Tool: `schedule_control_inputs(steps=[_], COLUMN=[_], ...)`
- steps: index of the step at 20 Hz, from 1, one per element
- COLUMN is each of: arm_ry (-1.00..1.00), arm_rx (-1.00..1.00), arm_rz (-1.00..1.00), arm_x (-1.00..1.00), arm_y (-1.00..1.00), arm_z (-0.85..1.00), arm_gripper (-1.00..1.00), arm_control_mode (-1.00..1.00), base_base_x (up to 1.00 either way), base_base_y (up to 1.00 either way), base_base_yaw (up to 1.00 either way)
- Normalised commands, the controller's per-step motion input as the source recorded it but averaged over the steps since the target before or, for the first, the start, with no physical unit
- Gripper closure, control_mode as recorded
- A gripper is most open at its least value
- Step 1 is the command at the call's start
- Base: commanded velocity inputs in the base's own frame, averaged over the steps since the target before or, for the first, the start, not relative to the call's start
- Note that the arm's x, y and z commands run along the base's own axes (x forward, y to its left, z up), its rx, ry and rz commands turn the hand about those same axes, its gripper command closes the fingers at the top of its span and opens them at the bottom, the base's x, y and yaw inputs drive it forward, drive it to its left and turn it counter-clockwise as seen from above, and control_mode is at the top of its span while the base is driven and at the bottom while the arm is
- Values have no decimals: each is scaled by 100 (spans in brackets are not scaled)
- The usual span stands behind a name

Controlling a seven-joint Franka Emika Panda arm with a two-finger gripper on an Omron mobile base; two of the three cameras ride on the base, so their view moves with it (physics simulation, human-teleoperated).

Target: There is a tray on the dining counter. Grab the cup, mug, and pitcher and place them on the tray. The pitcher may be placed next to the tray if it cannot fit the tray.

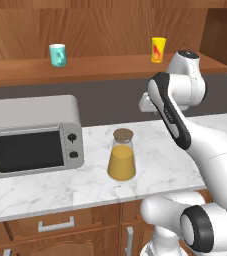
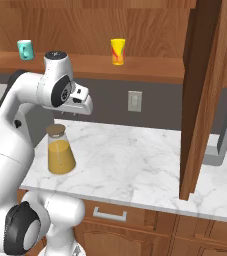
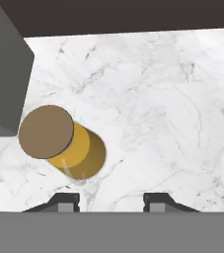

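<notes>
Oddly, no legible label on the pitcher (image 3: 61,143) (cork lid); end effector (image 3: 111,201) spread, holding nothing.

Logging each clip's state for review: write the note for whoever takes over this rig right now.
Pincer: open, holding nothing, hovering above the marble counter beside the pitcher.
Pitcher: upright on that counter, right of the toaster oven, cork lid on.
Mug and cup: standing on the wooden shelf above.
Done: nothing moved onto a tray yet.
Left: grasp the pitcher, likely first, then the mug and cup, and carry each to the tray.
</notes>
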Motion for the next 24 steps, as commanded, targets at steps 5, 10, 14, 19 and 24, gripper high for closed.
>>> schedule_control_inputs(steps=[5,10,14,19,24], arm_ry=[0,0,-2,-6,-6], arm_rx=[3,9,11,14,13], arm_rz=[-1,-8,-14,-20,-19], arm_x=[-12,-11,-3,0,0], arm_y=[-18,-28,-17,-10,-19], arm_z=[7,18,20,23,30], arm_gripper=[-100,-100,-100,-100,-100], arm_control_mode=[-100,-100,-100,-100,-100], base_base_x=[0,0,0,0,0], base_base_y=[0,0,0,0,0], base_base_yaw=[0,0,0,0,0])
